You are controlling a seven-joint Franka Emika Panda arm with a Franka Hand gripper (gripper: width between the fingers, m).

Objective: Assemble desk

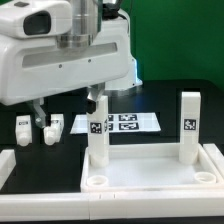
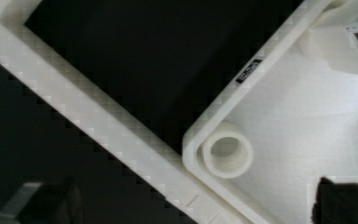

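Observation:
The white tabletop slab (image 1: 150, 172) lies at the front of the black table with its rim up. Two white legs stand upright in its far corners, one (image 1: 97, 140) at the exterior view's left and one (image 1: 188, 125) at its right, each with a square tag. Two loose legs (image 1: 22, 128) (image 1: 52, 127) lie further left. My gripper (image 1: 66, 106) hangs open and empty above the slab's left end. In the wrist view the slab's corner (image 2: 291, 120) shows an empty round hole (image 2: 226, 152), and my gripper (image 2: 194, 205) holds nothing between its dark fingers (image 2: 345, 200).
The marker board (image 1: 122, 122) lies flat behind the slab. A low white wall (image 1: 6, 165) (image 2: 87, 105) borders the work area just beside the slab's left corner. The arm's big white body fills the upper left of the exterior view.

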